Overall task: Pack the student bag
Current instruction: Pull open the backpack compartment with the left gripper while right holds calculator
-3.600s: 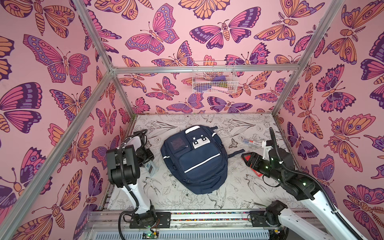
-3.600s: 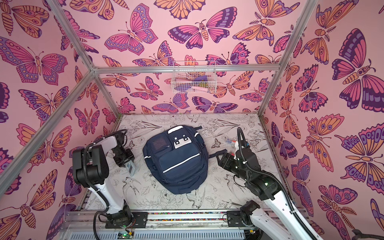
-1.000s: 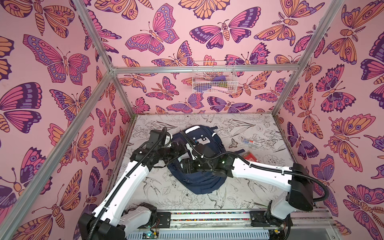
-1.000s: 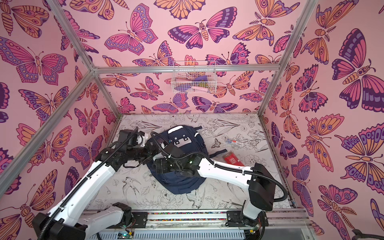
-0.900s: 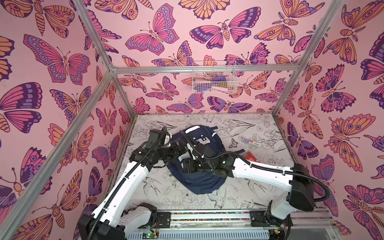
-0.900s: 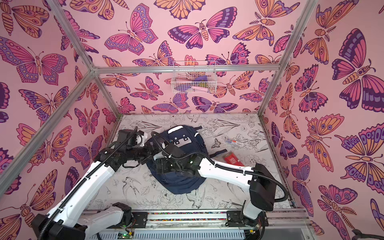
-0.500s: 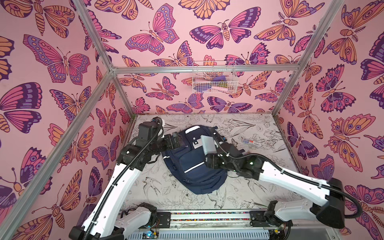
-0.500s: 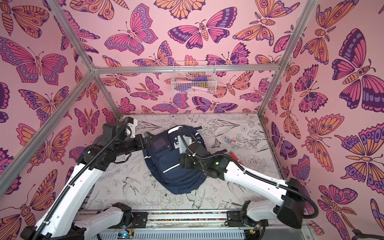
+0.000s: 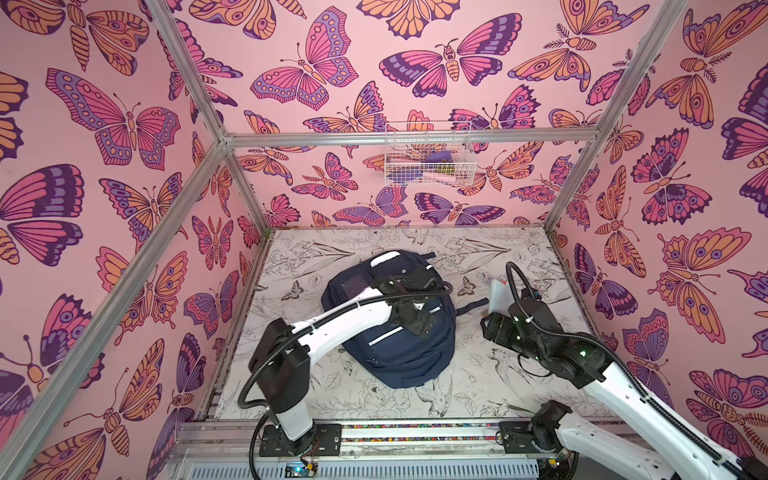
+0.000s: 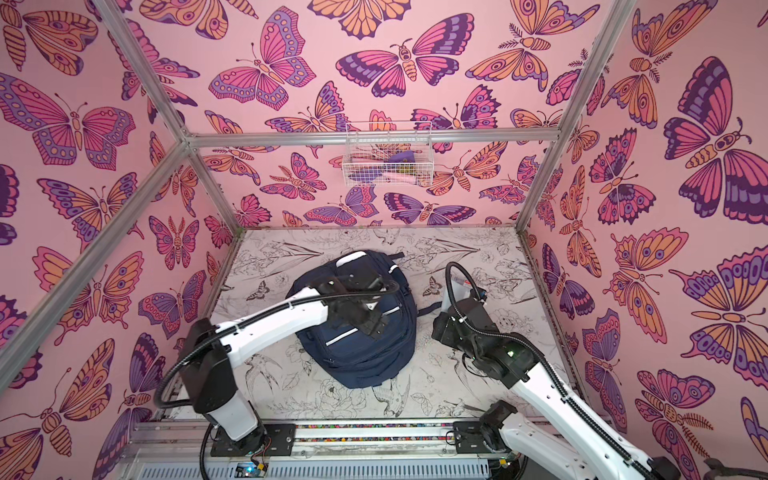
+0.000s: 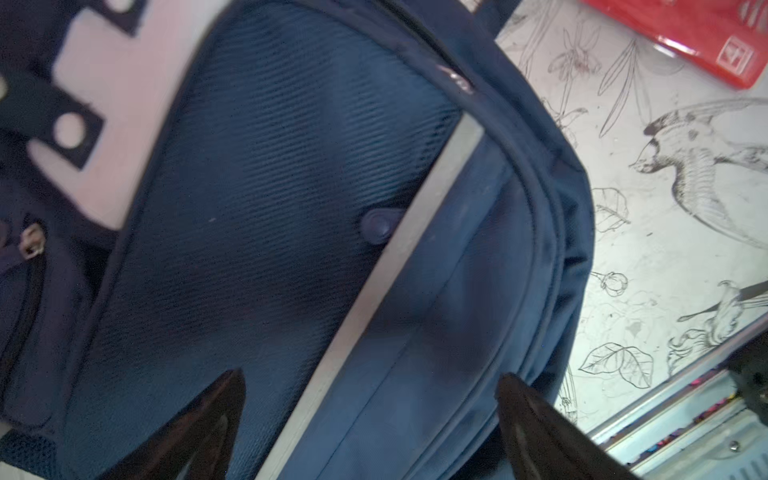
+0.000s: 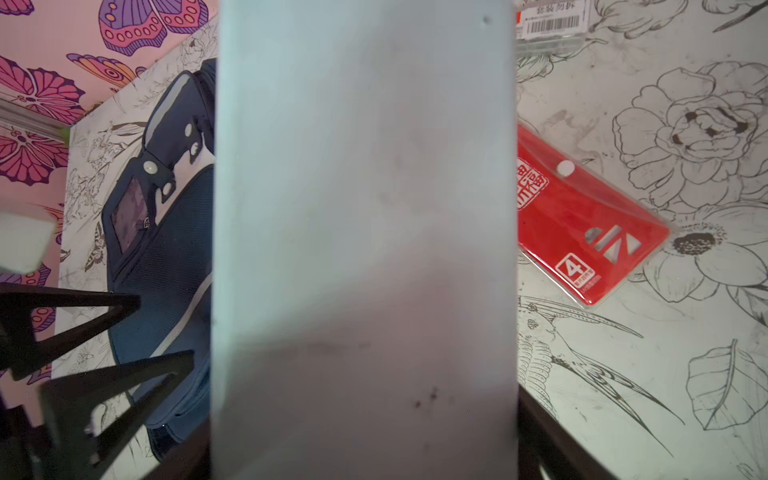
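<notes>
Overhead, a navy student bag (image 9: pixel 399 361) lies flat on its back in the middle of a flower-printed table (image 9: pixel 469 253), front panel up. Its long axis runs away from the robot's base toward the back wall, with the carry handle at the far end and the rounded bottom nearest the base.

In both top views the left gripper (image 9: pixel 417 328) hovers directly over the bag's front, near a white reflective stripe. The left wrist view shows its two black fingertips well apart, with nothing between them and navy fabric beneath.

The right gripper (image 9: pixel 498 309) stands off the bag's right side, apart from it. Its jaws are clamped on a pale flat slab (image 12: pixel 363 199) held upright; what the slab is cannot be told. A red snap pouch (image 12: pixel 582 224) lies on the table near that gripper.

From the held slab, the bag lies toward the robot's left. The zips seen in the left wrist view look closed, so the bag probably needs opening first. The left arm, directly above it, is the nearer one for that.
</notes>
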Action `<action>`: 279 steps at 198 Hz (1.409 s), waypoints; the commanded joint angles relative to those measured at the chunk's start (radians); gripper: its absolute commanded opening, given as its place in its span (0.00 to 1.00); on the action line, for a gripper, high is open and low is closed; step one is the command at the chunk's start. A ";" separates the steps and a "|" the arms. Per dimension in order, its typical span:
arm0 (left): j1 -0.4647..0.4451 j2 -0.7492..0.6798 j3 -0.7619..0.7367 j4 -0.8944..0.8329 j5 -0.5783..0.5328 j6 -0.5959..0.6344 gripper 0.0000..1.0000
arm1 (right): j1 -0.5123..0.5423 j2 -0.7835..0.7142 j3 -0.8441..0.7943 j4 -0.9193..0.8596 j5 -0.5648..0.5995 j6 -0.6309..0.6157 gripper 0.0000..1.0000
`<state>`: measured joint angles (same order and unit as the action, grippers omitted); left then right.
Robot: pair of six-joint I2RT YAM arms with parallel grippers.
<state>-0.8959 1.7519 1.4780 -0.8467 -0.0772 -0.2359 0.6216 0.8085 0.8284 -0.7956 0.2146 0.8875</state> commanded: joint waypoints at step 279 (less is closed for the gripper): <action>0.204 -0.425 -0.263 0.456 0.314 -0.185 0.00 | 0.227 0.586 0.285 0.174 -0.109 -0.188 0.64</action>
<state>-0.7113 1.3720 1.2179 -0.5259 0.1158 -0.3607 0.7940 1.3369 1.0298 -0.6708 0.0647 0.7345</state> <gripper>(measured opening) 0.068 0.828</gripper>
